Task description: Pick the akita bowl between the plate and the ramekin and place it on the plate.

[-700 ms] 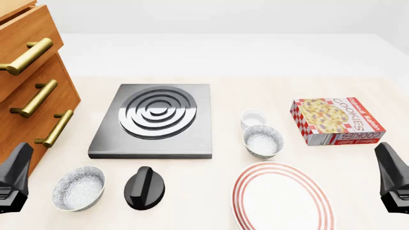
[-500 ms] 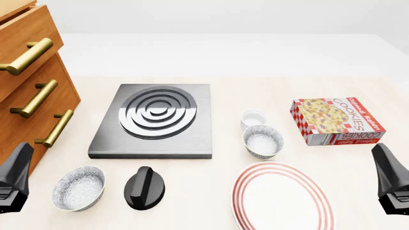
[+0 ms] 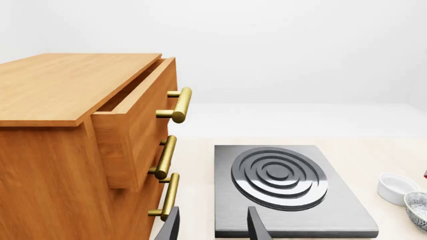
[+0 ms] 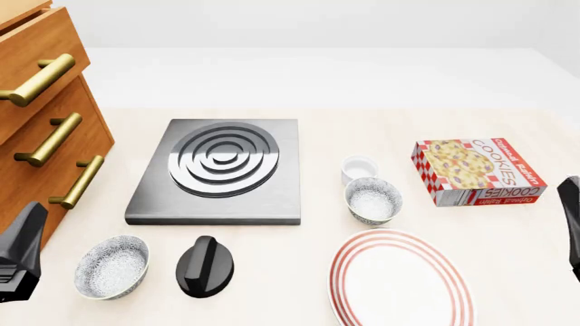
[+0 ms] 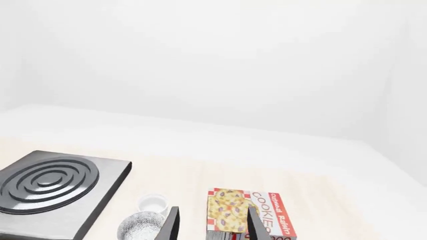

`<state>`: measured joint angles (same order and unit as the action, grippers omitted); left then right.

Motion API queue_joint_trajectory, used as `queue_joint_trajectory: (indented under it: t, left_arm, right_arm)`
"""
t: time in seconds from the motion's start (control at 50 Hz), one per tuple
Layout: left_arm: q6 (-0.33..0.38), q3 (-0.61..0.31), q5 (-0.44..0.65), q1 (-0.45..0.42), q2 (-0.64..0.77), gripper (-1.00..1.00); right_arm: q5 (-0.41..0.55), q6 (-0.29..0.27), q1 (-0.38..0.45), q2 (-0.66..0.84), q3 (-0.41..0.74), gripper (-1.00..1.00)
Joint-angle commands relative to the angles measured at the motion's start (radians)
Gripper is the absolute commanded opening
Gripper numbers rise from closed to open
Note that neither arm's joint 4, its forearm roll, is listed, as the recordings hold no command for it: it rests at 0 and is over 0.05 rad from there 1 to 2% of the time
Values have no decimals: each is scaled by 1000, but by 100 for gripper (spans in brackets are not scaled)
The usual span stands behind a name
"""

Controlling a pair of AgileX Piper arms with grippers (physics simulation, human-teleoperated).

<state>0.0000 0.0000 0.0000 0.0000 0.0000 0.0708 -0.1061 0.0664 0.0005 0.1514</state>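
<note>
The akita bowl point(image 4: 373, 200), speckled grey-blue, stands upright between the small white ramekin point(image 4: 360, 166) behind it and the red-ringed plate point(image 4: 401, 278) in front. My left gripper point(image 4: 20, 250) shows at the left edge, far from the bowl. Only part of my right gripper point(image 4: 571, 227) shows at the right edge, to the right of the plate. In the right wrist view, the open right gripper point(image 5: 213, 227) holds nothing, with the bowl point(image 5: 141, 227) and the ramekin point(image 5: 153, 204) beside one of its fingers point(image 5: 171, 225). The left gripper point(image 3: 213, 227) is open too, with nothing in it.
A second speckled bowl point(image 4: 111, 266) and a black knob point(image 4: 205, 266) sit at front left. A grey stove plate point(image 4: 219, 170) lies mid-table. A cookies box point(image 4: 477, 171) lies right of the ramekin. A wooden drawer cabinet point(image 4: 41, 129) with brass handles stands at left.
</note>
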Motion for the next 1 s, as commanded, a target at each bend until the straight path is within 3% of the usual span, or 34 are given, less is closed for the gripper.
queue_joint_trajectory:
  t: [0.02,0.12,0.2,0.42,0.56,0.6,0.64,0.7,0.76,0.8,1.0]
  left_arm:
    - [0,0,0,0,0,100]
    - [0,0,0,0,0,100]
    - [0,0,0,0,0,100]
    - [0,0,0,0,0,100]
    - [0,0,0,0,0,100]
    - [0,0,0,0,0,100]
    - [0,0,0,0,0,100]
    - [0,0,0,0,0,100]
    - [0,0,0,0,0,100]
    - [0,0,0,0,0,100]
    - [0,0,0,0,0,100]
  right_arm:
    - [169,-59,49,0,263,100]
    - [272,-54,63,0,346,100]
    - [308,-48,99,119,476,100]
    - [400,-127,162,332,801,100]
    - [492,-117,218,487,991,100]
    - [567,-85,221,612,1102,100]
    - [602,-112,207,660,1166,100]
    - [663,-101,223,738,1266,100]
    - [748,-50,235,833,1394,100]
    - [796,-65,216,878,1446,100]
    - [936,-7,223,1069,1548,100]
